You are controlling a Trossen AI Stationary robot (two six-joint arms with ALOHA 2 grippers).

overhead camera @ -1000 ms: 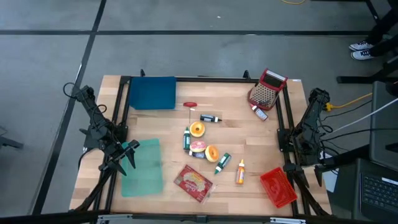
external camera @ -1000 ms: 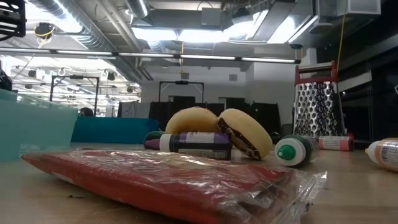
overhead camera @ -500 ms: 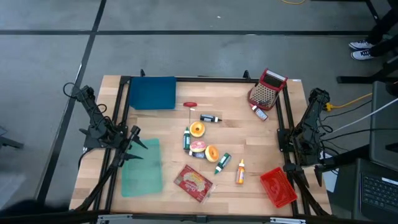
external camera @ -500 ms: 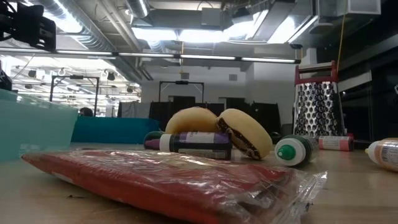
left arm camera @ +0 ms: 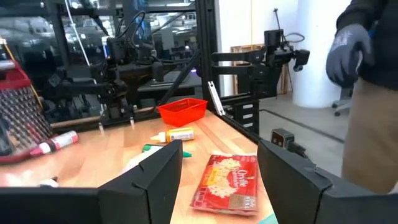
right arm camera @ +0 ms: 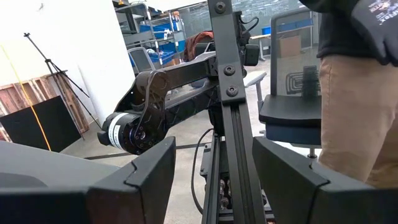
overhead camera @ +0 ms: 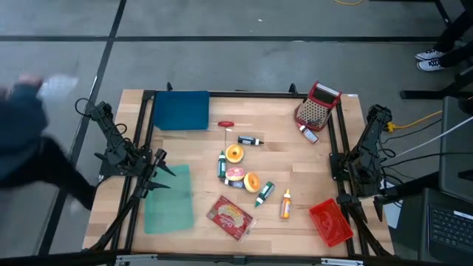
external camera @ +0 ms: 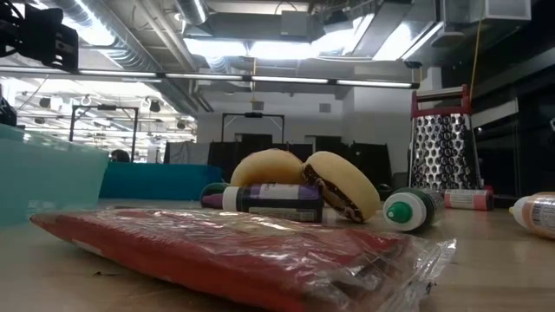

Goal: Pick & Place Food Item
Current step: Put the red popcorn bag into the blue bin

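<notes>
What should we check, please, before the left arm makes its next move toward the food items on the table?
1. Left claw open and empty, over the teal bin: ok.
2. Right claw parked off the table's right edge, open, as its wrist view shows: ok.
3. Donuts and bottles lie unobstructed mid-table: ok.
4. Red snack packet lies flat near the front edge: ok.
5. Person stands close beside the left arm: not ok.
6. Which food item is the target: cannot tell.

You have three whole donuts lying mid-worktop among small bottles, and a flat red snack packet just beside them.
</notes>
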